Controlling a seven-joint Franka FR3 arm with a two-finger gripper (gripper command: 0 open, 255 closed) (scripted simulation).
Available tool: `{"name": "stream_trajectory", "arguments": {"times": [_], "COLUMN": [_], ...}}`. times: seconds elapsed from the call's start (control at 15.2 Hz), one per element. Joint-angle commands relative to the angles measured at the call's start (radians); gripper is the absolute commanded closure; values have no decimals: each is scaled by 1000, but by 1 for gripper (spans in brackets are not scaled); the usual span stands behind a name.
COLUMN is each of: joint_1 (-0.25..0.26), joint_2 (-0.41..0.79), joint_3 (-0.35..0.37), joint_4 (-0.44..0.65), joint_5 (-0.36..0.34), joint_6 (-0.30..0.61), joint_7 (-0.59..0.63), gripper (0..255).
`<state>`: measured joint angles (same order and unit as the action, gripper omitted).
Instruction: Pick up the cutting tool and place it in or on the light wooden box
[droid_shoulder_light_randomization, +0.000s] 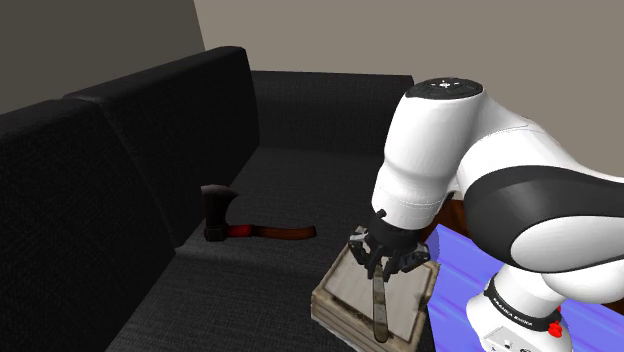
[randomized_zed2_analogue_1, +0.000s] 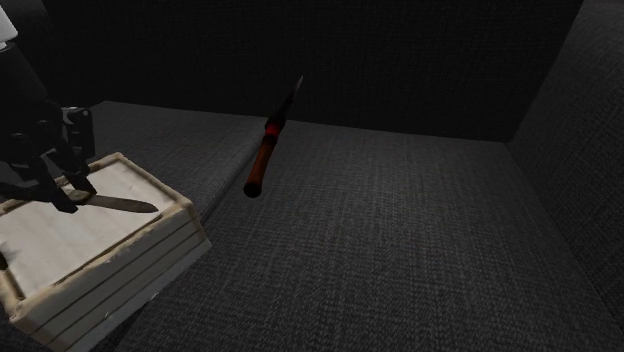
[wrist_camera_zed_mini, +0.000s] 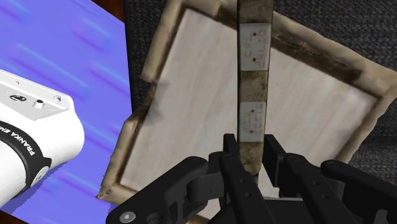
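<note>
A long, slim, worn grey knife (droid_shoulder_light_randomization: 379, 305) hangs over the light wooden box (droid_shoulder_light_randomization: 335, 305), which sits on the black sofa seat by the stand. My black gripper (droid_shoulder_light_randomization: 383, 268) is just above the box and is shut on one end of the knife. In the wrist view the fingers (wrist_camera_zed_mini: 236, 170) clasp the knife (wrist_camera_zed_mini: 254, 76), and its length runs away across the pale box floor (wrist_camera_zed_mini: 191, 83). The second exterior view has the gripper (randomized_zed2_analogue_1: 75, 190) low over the box (randomized_zed2_analogue_1: 130, 290), with the knife blade (randomized_zed2_analogue_1: 125, 205) nearly flat just above the box floor.
An axe (droid_shoulder_light_randomization: 255, 232) with a red-brown handle and dark head lies on the sofa seat beyond the box; its handle (randomized_zed2_analogue_1: 262, 160) is also in the second exterior view. The tall sofa backrest (droid_shoulder_light_randomization: 100, 200) borders the seat. A blue surface (droid_shoulder_light_randomization: 460, 290) lies beside the box under the arm's base (wrist_camera_zed_mini: 32, 140).
</note>
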<state>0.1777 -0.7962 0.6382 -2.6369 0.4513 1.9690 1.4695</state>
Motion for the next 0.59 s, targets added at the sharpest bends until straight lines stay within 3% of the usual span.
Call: {"name": "stream_trajectory", "arguments": {"times": [0.0,0.07,0.4,0.53], "joint_1": [0,0,0,-2], "joint_2": [0,0,0,-21], "joint_3": [0,0,0,-30], "joint_4": [0,0,0,51], "joint_5": [0,0,0,-22], "joint_6": [0,0,0,-73], "joint_7": [0,0,0,4], "gripper": [255,0,0,0]}}
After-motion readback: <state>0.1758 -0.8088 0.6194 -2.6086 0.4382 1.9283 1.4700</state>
